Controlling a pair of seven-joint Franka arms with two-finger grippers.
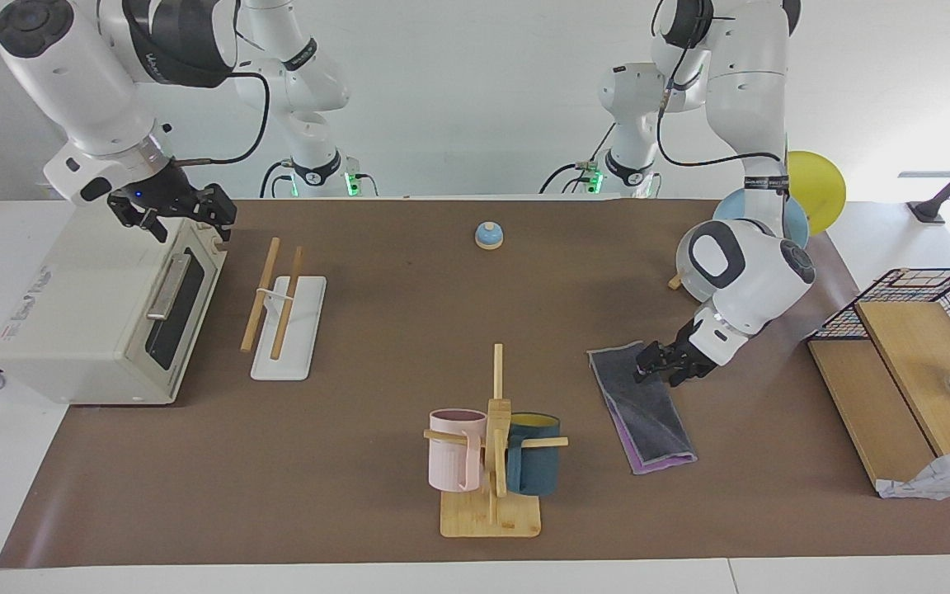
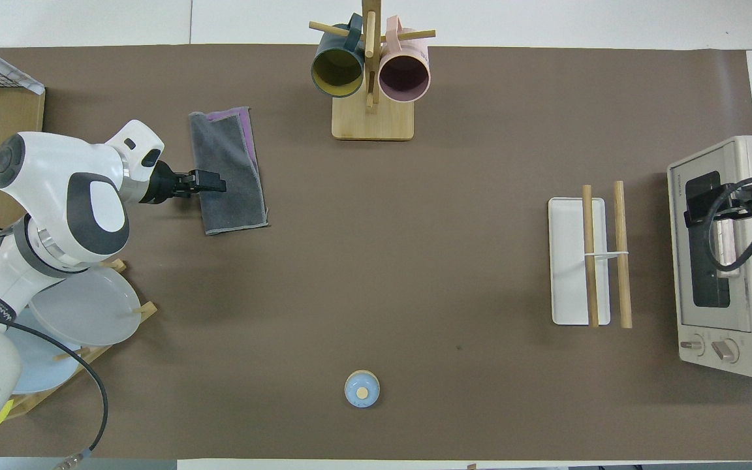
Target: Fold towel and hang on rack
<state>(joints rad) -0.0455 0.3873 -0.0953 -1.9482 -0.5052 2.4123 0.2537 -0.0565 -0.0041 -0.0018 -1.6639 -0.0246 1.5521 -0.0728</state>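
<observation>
Facing view: the folded towel (image 1: pixel 642 408) lies right of centre on the desk (image 1: pixel 359 478); the left hand (image 1: pixel 658 365) meets its upper edge, fingers wide. The right hand (image 1: pixel 170 210), upper left, hangs open over the toaster oven (image 1: pixel 96 322). Overhead view: the mug rack sits at top centre, towel (image 2: pixel 229 173) upper left.

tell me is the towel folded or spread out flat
Folded: the towel lies doubled, grey face up, a purple strip showing along one edge.

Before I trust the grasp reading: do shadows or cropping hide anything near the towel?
Facing view: the left gripper casts only a soft shadow by the folded towel, whose edges read clean. Overhead view: even light, towel unobstructed except under the gripper.
</observation>
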